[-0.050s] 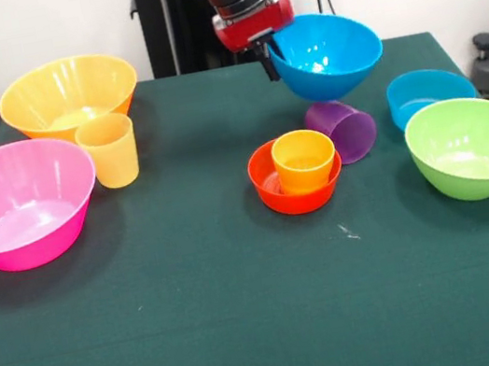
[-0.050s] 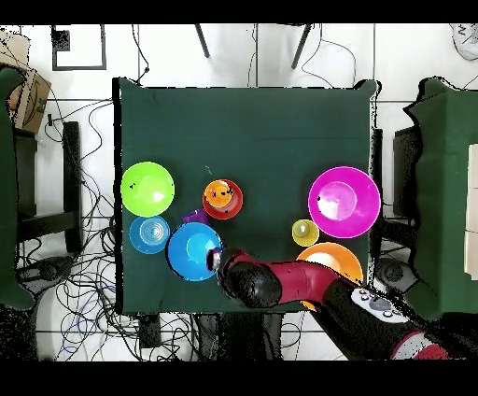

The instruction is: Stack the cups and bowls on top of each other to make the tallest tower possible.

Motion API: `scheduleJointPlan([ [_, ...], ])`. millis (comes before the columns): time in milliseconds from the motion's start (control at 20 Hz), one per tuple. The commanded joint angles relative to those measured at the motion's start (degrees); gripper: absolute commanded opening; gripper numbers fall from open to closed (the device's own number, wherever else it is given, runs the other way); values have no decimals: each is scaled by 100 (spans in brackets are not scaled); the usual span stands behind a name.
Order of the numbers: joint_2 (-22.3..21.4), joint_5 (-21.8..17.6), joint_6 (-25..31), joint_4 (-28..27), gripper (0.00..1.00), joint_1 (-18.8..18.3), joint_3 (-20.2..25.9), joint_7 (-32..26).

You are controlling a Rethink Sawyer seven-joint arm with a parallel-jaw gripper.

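Gripper: my gripper (image 1: 267,54), upper centre of the front view, pinches the left rim of the medium blue bowl (image 1: 328,54), which hangs tilted and seems clear of the worktop (image 1: 203,323).
Tower: the orange cup (image 1: 304,160) sits upright inside the small red-orange bowl (image 1: 294,184), centre of the frame, below my load.
Other cups: the purple cup (image 1: 345,129) lies on its side just right of the tower; the yellow-orange cup (image 1: 109,150) stands at left.
Other bowls: big pink bowl (image 1: 16,204) and big yellow bowl (image 1: 68,96) at left; small blue bowl (image 1: 430,93) and lime green bowl (image 1: 473,145) at right.
Handling: I judge the plastic light, stiff and slippery; the thin rim is the only practical hold.
Surface: dark green cloth, flat.
Room: in the overhead view, white floor with loose cables (image 2: 56,280) around the worktop.
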Motion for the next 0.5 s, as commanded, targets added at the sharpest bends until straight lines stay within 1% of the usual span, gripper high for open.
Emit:
scheduleJointPlan([
  [50, 163, 648, 1520, -1473, 0, 303, 534, -51],
  [200, 270, 805, 1998, -1873, 0, 344, 616, -188],
  [350, 289, 963, 2391, -2162, 0, 442, 624, -157],
  [450, 173, 1041, 2594, -2242, 0, 552, 593, -54],
  [500, 116, 1079, 2637, -2197, 0, 547, 655, -43],
])
